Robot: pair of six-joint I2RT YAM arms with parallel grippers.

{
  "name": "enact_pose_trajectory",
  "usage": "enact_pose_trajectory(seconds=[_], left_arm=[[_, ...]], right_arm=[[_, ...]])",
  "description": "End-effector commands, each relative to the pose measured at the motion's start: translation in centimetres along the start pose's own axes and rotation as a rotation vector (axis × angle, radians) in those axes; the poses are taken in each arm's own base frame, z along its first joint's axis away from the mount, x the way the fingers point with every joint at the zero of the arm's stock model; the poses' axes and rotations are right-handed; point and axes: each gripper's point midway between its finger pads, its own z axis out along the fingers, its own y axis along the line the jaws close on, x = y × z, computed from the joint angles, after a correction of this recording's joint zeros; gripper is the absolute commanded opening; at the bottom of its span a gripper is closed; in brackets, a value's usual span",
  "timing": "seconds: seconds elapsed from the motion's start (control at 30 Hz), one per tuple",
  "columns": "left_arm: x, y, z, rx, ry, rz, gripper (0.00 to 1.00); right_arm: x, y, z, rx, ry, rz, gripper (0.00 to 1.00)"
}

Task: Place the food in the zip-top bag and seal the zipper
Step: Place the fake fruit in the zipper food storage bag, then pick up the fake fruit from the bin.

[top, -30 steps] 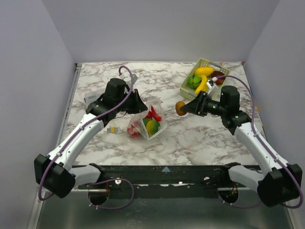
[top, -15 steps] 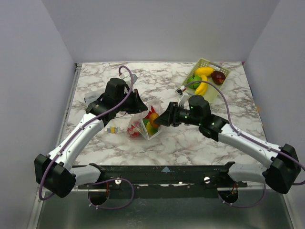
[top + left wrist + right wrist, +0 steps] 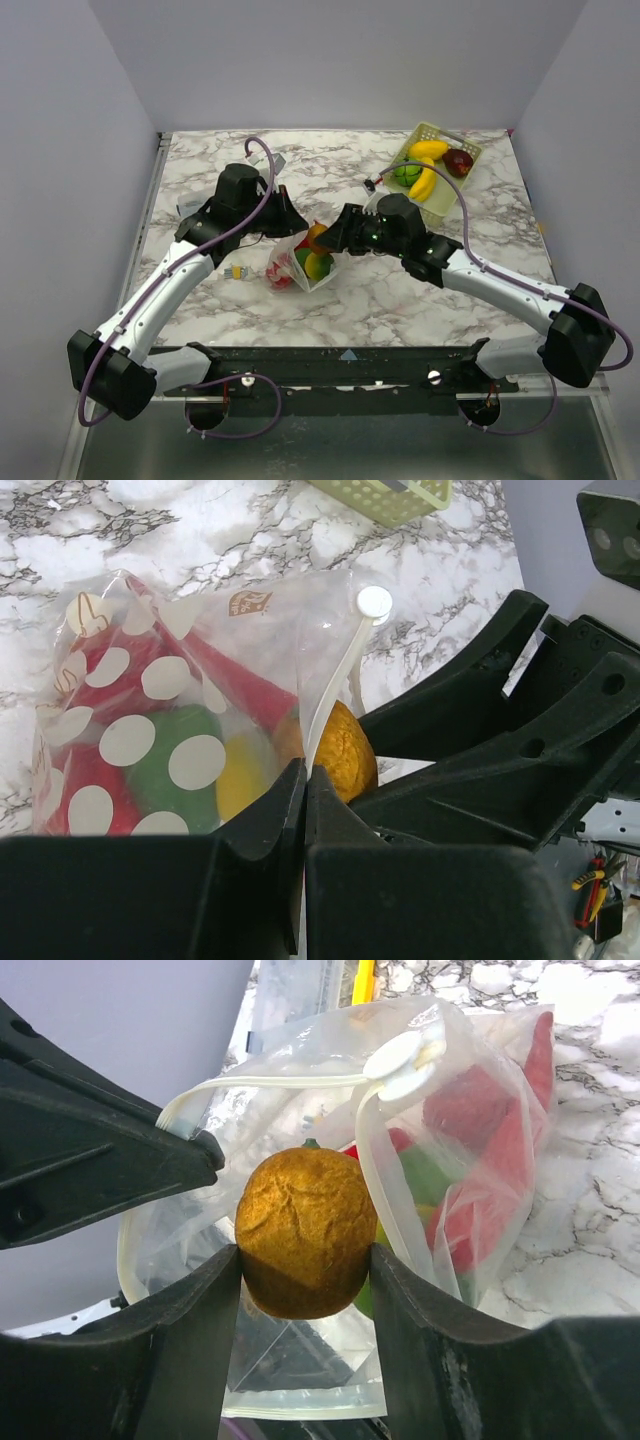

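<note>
**1. Left gripper (image 3: 305, 780).** My fingers are pressed fully together on one lip of the zip-top bag (image 3: 190, 680), pinching the zipper (image 3: 333, 695) strip between them. This pinch holds that lip up off the marble table (image 3: 390, 300).

**2. Right gripper (image 3: 304, 1265).** I am clamped on one piece of the food, an orange-brown fruit (image 3: 303, 1228), with one finger on each flank. The fruit's long axis stands across the line of squeeze. Its small green tip points forward, past my fingertips.

**3. Bag position and heading.** The bag rests on the table between my two arms, near the table's middle. Its mouth is open and faces my right gripper. The zipper forms a wide loop from my left pinch round to the white slider (image 3: 405, 1060) at the far end of the mouth. From the mouth, the bag's body runs toward the left side of the table.

**4. Fruit position.** The fruit sits at the mouth, level with the zipper strip. I cannot tell whether it has passed the strip completely.

**5. Bag contents.** A red piece (image 3: 235, 685), a green piece (image 3: 160, 770) and a yellow piece (image 3: 240, 780) lie inside.

**6. Basket (image 3: 452, 134).** At the far right, well apart from the bag, it holds a banana (image 3: 424, 183) and other pieces.
</note>
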Motion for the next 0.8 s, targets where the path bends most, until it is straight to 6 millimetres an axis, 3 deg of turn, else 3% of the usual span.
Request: enact_pose_trajectory(seconds=[0.0,0.33,0.77], left_arm=[[-0.6,-1.0,-0.9,0.034,-0.03,0.022,0.0],[-0.7,-0.9,-0.9,0.031,-0.032,0.022,0.0],[-0.6,-0.9,-0.9,0.03,-0.03,0.018,0.0]], right_arm=[[-0.8,0.1,0.3,0.007,-0.034,0.009,0.57],[-0.1,0.5,0.5,-0.016,0.001,0.003,0.63],[-4.2,-1.8,-4.0,0.213,-0.157,-0.079,0.66]])
